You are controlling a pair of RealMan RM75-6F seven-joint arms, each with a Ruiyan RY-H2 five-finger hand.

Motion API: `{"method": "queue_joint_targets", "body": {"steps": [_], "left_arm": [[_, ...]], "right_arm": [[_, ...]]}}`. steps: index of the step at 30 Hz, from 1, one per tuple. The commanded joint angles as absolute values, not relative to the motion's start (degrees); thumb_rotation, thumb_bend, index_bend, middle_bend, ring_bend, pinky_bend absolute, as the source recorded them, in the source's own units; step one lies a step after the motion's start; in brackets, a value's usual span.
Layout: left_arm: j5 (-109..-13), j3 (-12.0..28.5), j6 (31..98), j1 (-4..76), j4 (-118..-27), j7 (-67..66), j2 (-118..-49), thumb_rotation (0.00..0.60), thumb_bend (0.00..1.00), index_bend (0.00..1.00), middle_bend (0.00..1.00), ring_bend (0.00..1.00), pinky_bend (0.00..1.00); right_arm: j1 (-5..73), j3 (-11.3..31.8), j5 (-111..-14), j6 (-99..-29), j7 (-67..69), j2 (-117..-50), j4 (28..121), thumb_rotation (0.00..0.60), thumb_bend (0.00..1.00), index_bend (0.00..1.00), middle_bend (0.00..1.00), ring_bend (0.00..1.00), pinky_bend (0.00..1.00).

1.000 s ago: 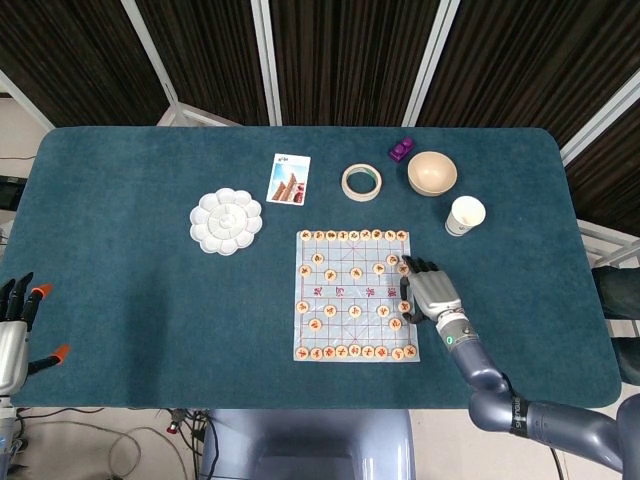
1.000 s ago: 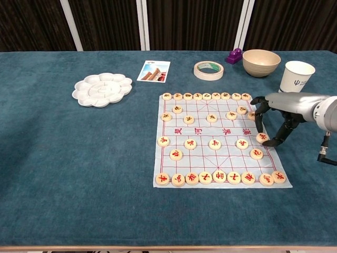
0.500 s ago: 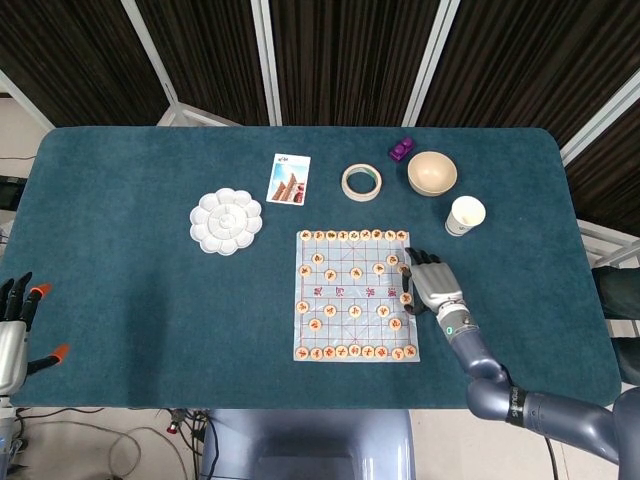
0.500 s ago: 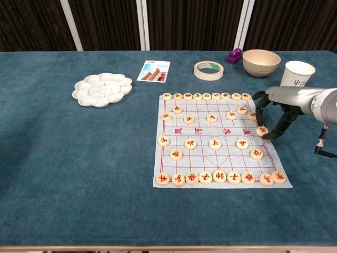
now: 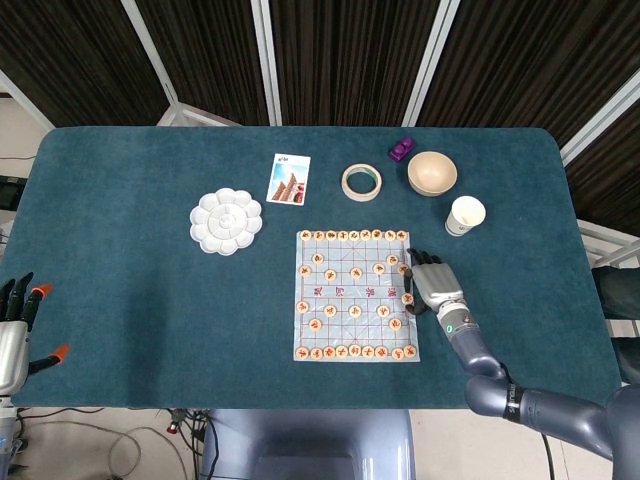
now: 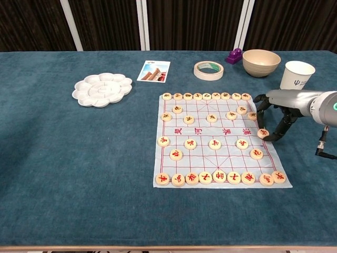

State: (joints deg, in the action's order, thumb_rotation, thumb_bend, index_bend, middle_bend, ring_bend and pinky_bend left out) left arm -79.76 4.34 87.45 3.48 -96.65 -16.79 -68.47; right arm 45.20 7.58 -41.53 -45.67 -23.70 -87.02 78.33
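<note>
The pieces (image 6: 219, 176) carry red or black characters too small to read; the cup (image 6: 295, 75) at the upper right bears a small dark logo. At the right edge of the board (image 6: 200, 142), the right hand (image 6: 275, 108) arches with fingers apart, its tips touching one piece (image 6: 263, 133), which has slid slightly up the board since a second ago. At the lower left of the head view, the left hand (image 5: 14, 330) hangs with fingers spread, unchanged.
</note>
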Motion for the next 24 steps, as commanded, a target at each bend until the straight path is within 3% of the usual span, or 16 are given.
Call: {"method": "queue_joint_targets", "body": {"steps": [1, 24], "left_arm": [[-79.7, 4.32, 87.36, 3.5, -96.63, -16.84, -68.49, 0.6, 0.0, 0.18, 0.02, 0.0, 0.0], [-79.57, 4.22, 87.03, 3.68, -96.47, -17.34, -68.79, 0.6, 0.0, 0.18, 0.02, 0.0, 0.0]], "right_arm": [[45.38, 7.53, -41.36, -45.65, -23.79, -87.29, 78.01, 0.6, 0.35, 0.57, 0.01, 0.07, 0.14], [45.95, 6.93, -39.82, -45.25, -23.86, -87.58, 77.37, 0.6, 0.35, 0.51, 0.01, 0.07, 0.14]]}}
